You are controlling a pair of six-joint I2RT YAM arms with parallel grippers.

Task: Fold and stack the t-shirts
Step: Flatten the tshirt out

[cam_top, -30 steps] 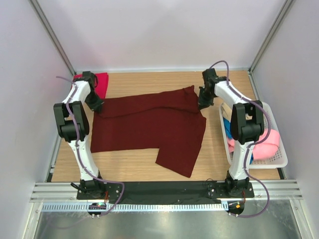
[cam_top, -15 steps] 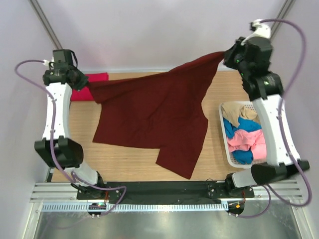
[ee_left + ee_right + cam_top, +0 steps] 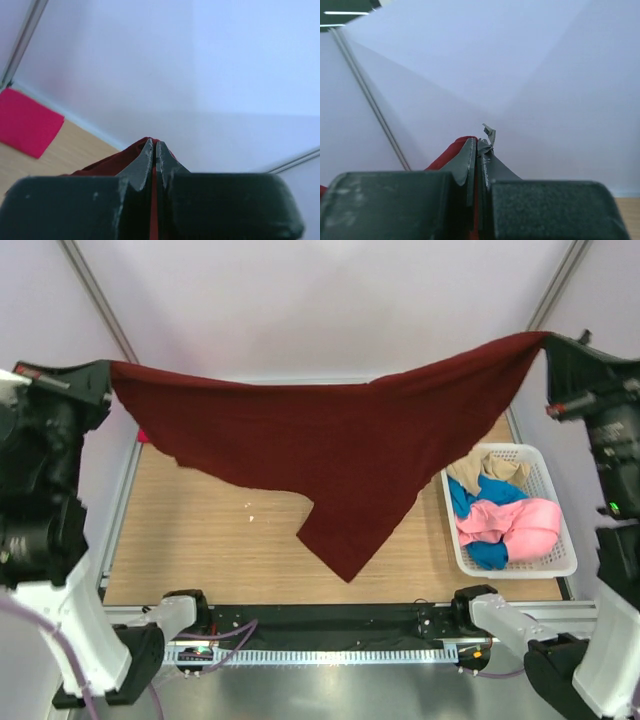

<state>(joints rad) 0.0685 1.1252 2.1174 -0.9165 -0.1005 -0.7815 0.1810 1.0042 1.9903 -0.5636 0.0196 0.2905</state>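
The left pincer is clenched on one corner of the dark maroon t-shirt and the right pincer on another. The cloth hangs spread between and below them, over the bench. A crimson t-shirt lies below the left pincer.

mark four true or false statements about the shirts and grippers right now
1. The maroon t-shirt hangs stretched between the left gripper and the right gripper. True.
2. The left gripper is open and empty. False: it is shut on the maroon t-shirt's edge.
3. The white basket holds pink, blue and beige cloth. True.
4. The crimson t-shirt lies in the basket. False: it lies on the table, at its far left.
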